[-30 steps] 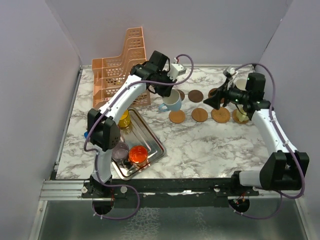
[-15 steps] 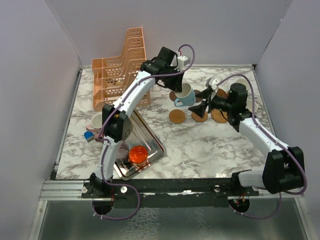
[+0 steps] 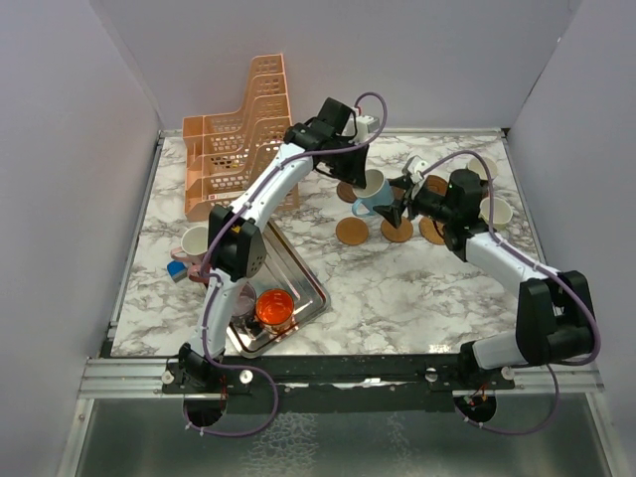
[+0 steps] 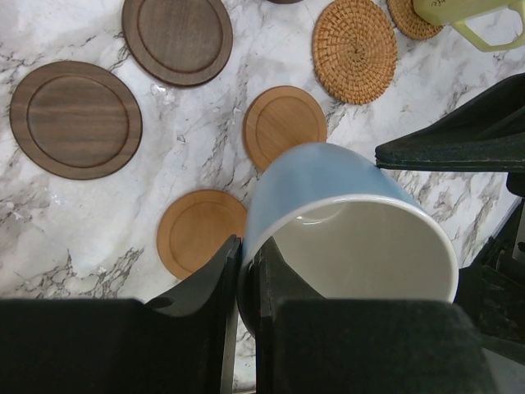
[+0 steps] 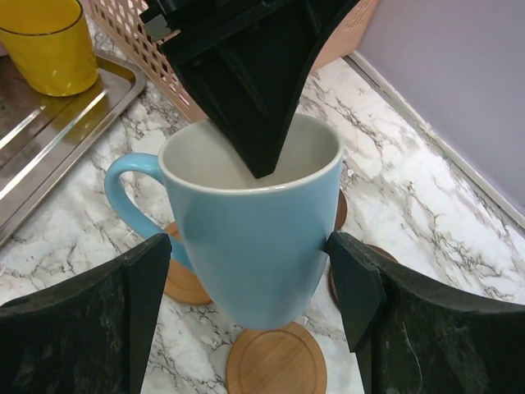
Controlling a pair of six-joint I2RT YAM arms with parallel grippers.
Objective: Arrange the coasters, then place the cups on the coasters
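A light blue cup point(image 3: 372, 192) hangs tilted above the tan coasters point(image 3: 351, 232), held by its rim. My left gripper point(image 4: 246, 253) is shut on that rim, one finger point(image 5: 246, 74) inside the cup point(image 5: 254, 230). My right gripper point(image 5: 250, 283) stands open with a finger point(image 5: 98, 312) on each side of the cup's body; the right fingertip touches or almost touches it. A tan coaster point(image 5: 276, 361) lies right under the cup. Dark wooden coasters point(image 4: 75, 119) lie further back, and a woven one point(image 4: 354, 49) lies to the right of the tan ones.
A silver tray point(image 3: 306, 288) at the near left holds an orange cup point(image 3: 274, 306), a grey-purple cup point(image 3: 238, 298) and a yellow cup point(image 5: 49, 45). An orange plastic rack point(image 3: 238, 139) stands at the back left. A white cup point(image 3: 195, 238) sits left, cream cups point(image 3: 497, 211) right.
My left arm carried the blue cup right, over the coasters. My right gripper swung left to the cup and opened wider round it.
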